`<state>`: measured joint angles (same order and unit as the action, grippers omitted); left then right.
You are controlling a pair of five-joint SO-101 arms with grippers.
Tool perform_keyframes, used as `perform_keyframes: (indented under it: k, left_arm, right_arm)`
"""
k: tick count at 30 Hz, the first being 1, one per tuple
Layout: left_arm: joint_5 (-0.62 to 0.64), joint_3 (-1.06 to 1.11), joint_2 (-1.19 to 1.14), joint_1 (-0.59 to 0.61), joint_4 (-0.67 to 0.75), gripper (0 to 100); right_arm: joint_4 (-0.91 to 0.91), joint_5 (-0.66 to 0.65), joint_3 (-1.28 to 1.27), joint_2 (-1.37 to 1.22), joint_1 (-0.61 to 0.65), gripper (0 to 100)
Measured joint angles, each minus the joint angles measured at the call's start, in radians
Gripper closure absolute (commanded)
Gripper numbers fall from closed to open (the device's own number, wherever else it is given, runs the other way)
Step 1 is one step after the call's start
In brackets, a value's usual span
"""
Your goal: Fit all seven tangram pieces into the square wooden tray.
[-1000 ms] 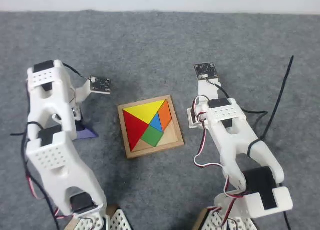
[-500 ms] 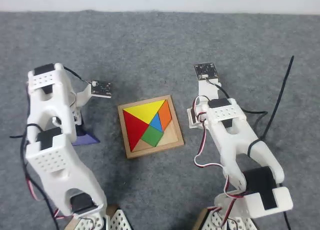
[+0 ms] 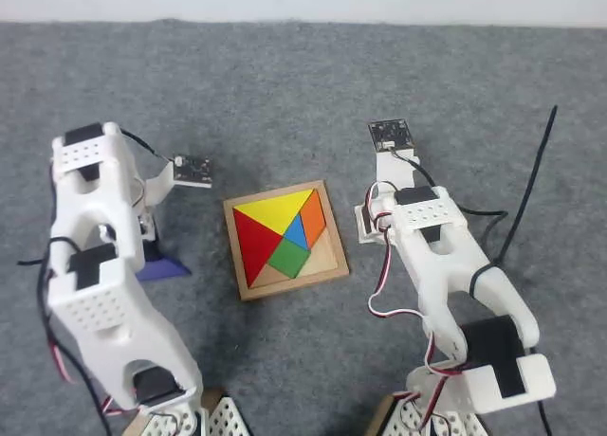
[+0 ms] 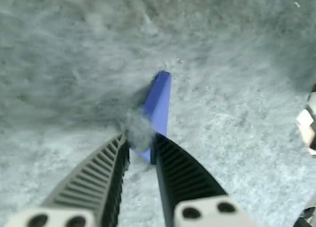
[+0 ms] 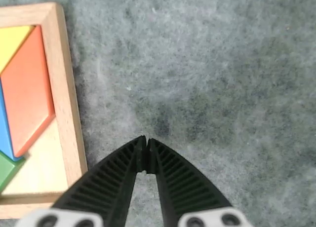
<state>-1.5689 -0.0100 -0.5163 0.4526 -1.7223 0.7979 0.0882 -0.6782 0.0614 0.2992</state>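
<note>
The square wooden tray (image 3: 243, 286) lies mid-table holding a yellow piece (image 3: 273, 211), a red piece (image 3: 250, 245), a blue piece (image 3: 296, 232), an orange piece (image 3: 314, 217) and a green piece (image 3: 288, 258). Bare wood shows at its near right corner. A purple piece (image 3: 163, 266) lies left of the tray, partly under the left arm. In the left wrist view my left gripper (image 4: 139, 142) is shut on this purple piece (image 4: 158, 103), which stands on edge over the carpet. My right gripper (image 5: 146, 143) is shut and holds nothing, over carpet just right of the tray's rim (image 5: 69, 113).
Grey carpet covers the whole table. A black cable (image 3: 526, 194) runs along the far right. The two arm bases stand at the near edge. Open carpet lies beyond the tray and at the far right.
The left arm has shifted slightly, and the purple piece has moved a little toward the near edge with it. The right arm and the tray have not moved.
</note>
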Motion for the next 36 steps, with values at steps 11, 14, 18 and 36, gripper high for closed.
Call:
perform_keyframes:
  k: [11, 14, 18, 36]
  left_arm:
    - [0.003, 0.325, 0.252, 0.003, 0.058, 98]
    - [0.003, 0.373, 0.256, 0.000, 0.112, 99]
    - [0.006, 0.385, 0.259, 0.000, 0.115, 99]
    - [0.028, 0.433, 0.259, 0.003, 0.199, 99]
  right_arm:
    - [0.000, 0.000, 0.000, 0.000, 0.000, 98.9]
    - [0.000, 0.000, 0.000, 0.000, 0.000, 98.9]
    - [0.000, 0.000, 0.000, 0.000, 0.000, 98.9]
    - [0.000, 0.000, 0.000, 0.000, 0.000, 98.9]
